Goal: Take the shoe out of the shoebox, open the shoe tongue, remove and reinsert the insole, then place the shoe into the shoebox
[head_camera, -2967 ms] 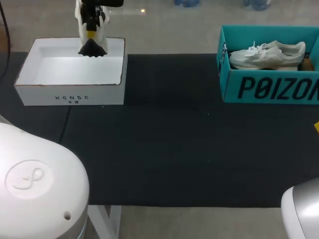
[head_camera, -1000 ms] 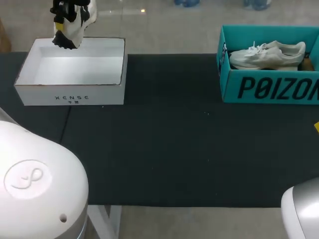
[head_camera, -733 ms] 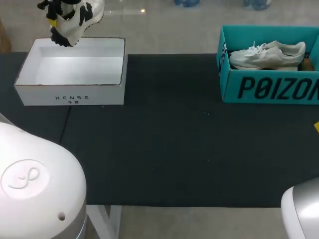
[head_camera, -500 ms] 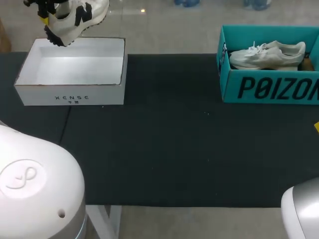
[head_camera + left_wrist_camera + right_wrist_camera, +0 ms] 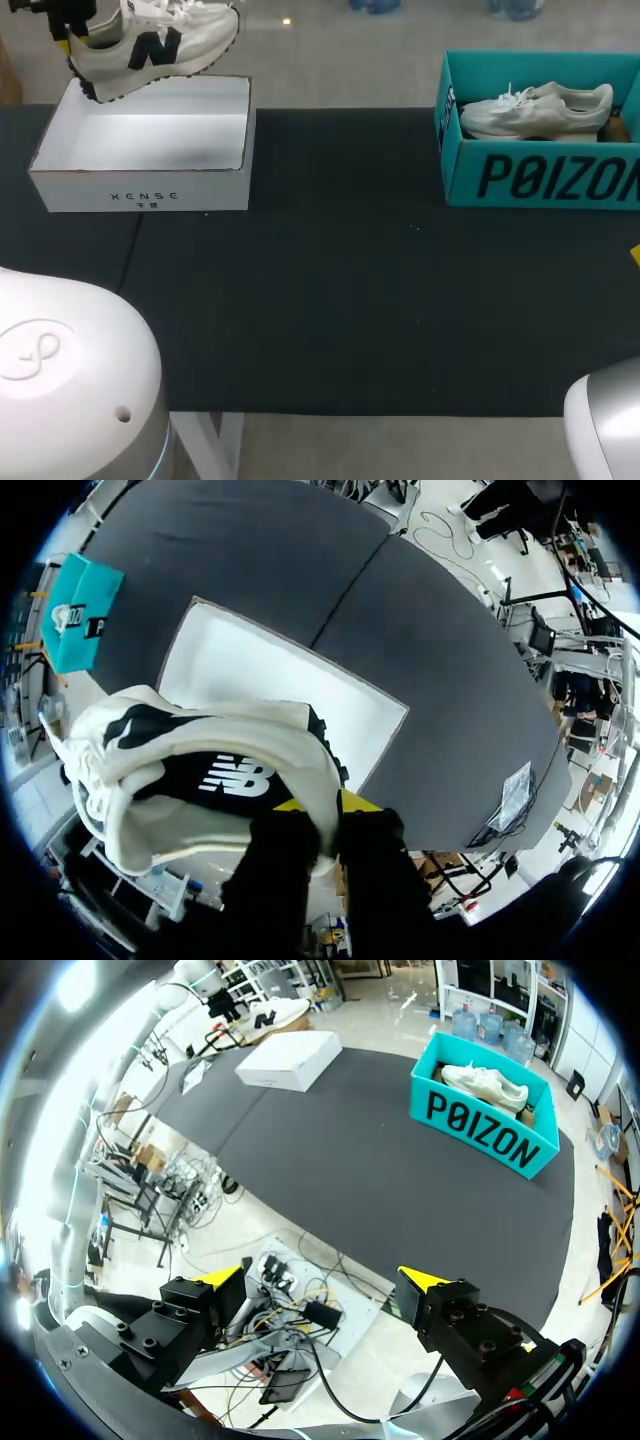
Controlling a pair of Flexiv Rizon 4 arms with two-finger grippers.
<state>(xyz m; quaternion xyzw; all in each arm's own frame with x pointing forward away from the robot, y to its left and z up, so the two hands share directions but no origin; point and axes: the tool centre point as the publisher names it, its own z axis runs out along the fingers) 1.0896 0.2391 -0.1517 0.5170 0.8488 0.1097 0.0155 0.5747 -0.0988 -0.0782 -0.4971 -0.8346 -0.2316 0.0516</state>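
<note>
Swinging up and leftward over the last three seconds, the left gripper (image 5: 68, 28) had carried the shoe (image 5: 150, 45) from a toe-down hang by the far wall of the white shoebox (image 5: 140, 190) to a nearly level pose, heel at the gripper, toe pointing toward the table's middle and tilted slightly higher. Its fingers were clamped on the heel collar; the left wrist view showed the white rim of the shoe (image 5: 200, 770) pinched between the two dark fingers of the left gripper (image 5: 325, 815), one inside the collar and one outside. The shoe hung in the air over the far left corner of the shoebox, apart from its rim, with the open white shoebox (image 5: 290, 690) well below it. That box sat at the far left of the table (image 5: 350, 300), its far wall close to the table's far edge. At the far right stood a teal box (image 5: 540, 175) with a second shoe (image 5: 535, 108) lying on its side inside, and a wide stretch of dark mat separated the two boxes, and one seam ran from near the middle of the white box's front wall toward the near edge. The right gripper (image 5: 322, 1280) hung outside the table's near edge, fingers spread wide, well apart from both the teal box (image 5: 490, 1110) and the white shoebox (image 5: 290, 1060).
</note>
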